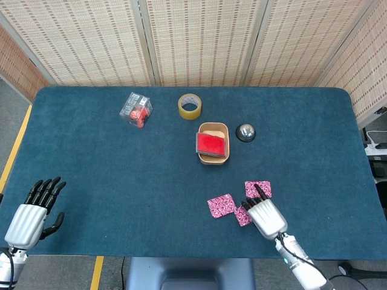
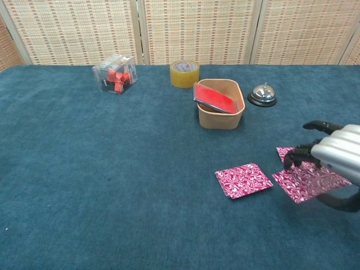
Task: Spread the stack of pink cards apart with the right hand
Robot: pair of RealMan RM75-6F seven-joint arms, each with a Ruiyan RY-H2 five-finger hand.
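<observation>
One right robot hand palm-down, fingertips on pink card

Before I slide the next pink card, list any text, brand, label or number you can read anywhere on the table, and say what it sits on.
None legible.
Pink patterned cards: swirl pattern only, no words visible.
Yellow tape roll: no print visible.
Clear plastic box of red pieces: any marking too small to tell.
Red flat item in the tan tray: plain.
Silver call bell: no marking visible.
</observation>
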